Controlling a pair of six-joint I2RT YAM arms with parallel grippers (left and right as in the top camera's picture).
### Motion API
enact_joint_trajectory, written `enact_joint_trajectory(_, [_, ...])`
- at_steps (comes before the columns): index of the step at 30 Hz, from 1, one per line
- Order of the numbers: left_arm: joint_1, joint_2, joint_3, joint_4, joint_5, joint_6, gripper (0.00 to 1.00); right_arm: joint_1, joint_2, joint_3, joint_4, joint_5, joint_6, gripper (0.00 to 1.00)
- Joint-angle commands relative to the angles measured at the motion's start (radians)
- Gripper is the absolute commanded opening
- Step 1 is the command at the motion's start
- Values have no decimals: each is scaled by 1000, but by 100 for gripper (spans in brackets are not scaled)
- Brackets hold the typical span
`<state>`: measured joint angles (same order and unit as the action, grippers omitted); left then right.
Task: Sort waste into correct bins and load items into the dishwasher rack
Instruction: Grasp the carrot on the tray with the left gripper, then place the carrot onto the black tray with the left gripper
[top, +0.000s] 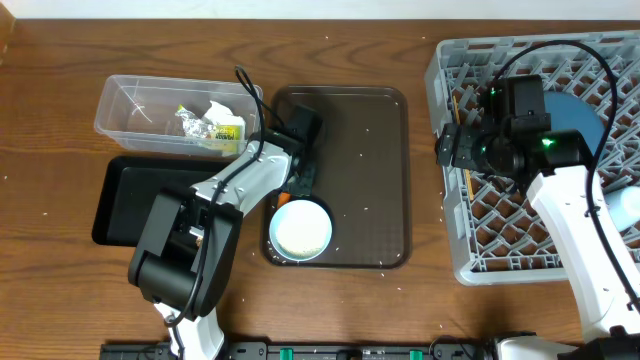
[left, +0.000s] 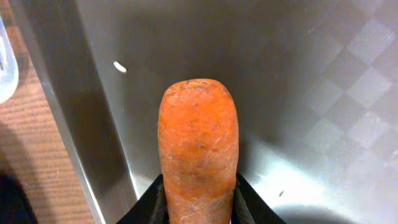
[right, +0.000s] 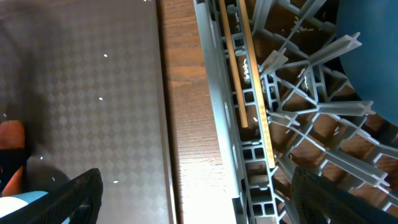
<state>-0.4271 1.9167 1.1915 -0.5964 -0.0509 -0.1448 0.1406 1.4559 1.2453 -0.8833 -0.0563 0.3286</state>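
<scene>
Pick: left tool (left: 199, 208) clamps carrot (left: 198, 143); right tool (right: 199, 196) open.
Carrot's lower end cut off; overhead, arm (top: 240, 185) hides most of it. In rack (right: 311, 118), chopsticks (right: 249, 81) run off frame.

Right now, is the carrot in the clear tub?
No, the carrot is clamped in the left gripper over the brown tray.

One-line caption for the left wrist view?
Left jaws gripping the carrot, tray beneath, one rice grain near its rim.
</scene>
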Motion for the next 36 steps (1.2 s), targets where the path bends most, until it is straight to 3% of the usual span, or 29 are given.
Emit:
enact_joint_trajectory(1, [2,-26,25,-19,18,10,26,-8,5,-3,0,-4,-12,92])
enact_joint_trajectory(13, [2,-301,37,-39,10,21,26,-8,5,-3,7,-4,-11,92])
enact_joint_trajectory(19, [18,-419,37,-156,-19,-5,27,-8,5,-3,9,-3,-11,92])
enact_joint_trajectory(23, [78,-441,36,-276,-144,-157,27,-8,5,-3,7,-3,-12,92])
enact_joint_trajectory(26, [164,-440,17,-307,-209,-347,27,-8,5,-3,6,-4,-11,92])
enact_joint_trajectory(30, [311,-435,-37,-295,-208,-613,27,-8,5,-3,1,-4,-11,92])
enact_joint_trajectory(34, [428,-434,-124,-215,-203,-732,28,-8,5,-3,-11,-3,-11,93])
enact_joint_trajectory(36, [478,-433,-184,-159,-181,-776,33,-8,5,-3,-17,-3,-11,93])
